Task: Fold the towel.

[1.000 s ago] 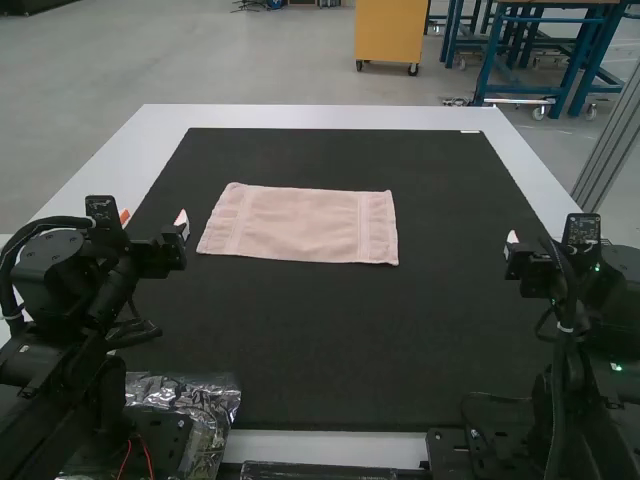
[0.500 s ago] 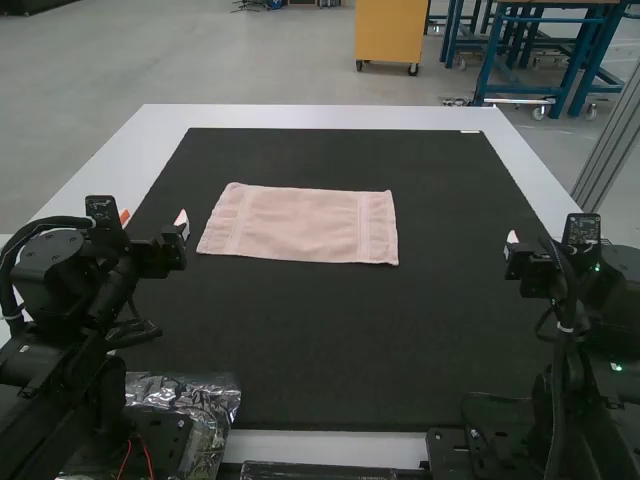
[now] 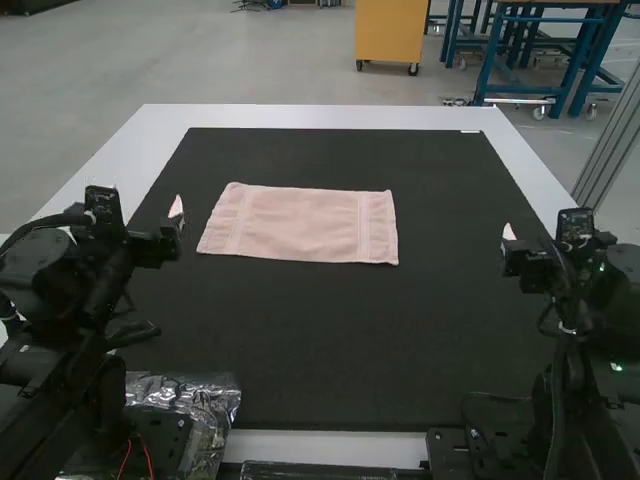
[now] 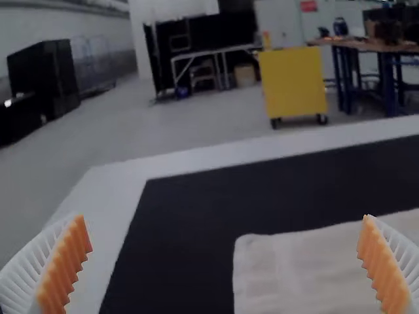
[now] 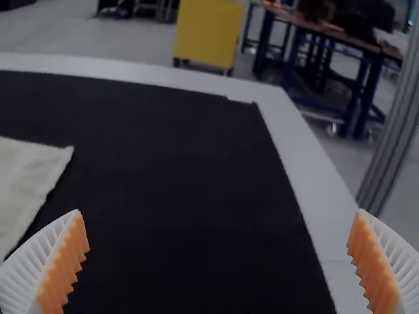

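A pale pink towel lies spread flat as a wide rectangle on the black mat, left of the mat's middle. My left gripper is off the towel's left end, above the mat's left edge. At the mat's right side, well away from the towel, is my right gripper. In the left wrist view the left gripper has its fingers wide apart, with part of the towel beyond them. The right wrist view has the right gripper spread wide too, and a corner of the towel.
The black mat covers most of the white table. A crinkled shiny silver bag lies by the left arm's base. Dark cables run near the right arm's base.
Both grippers have shifted slightly: the left one a little up and leftward in the high view, the right one a little upward. The towel has stayed put.
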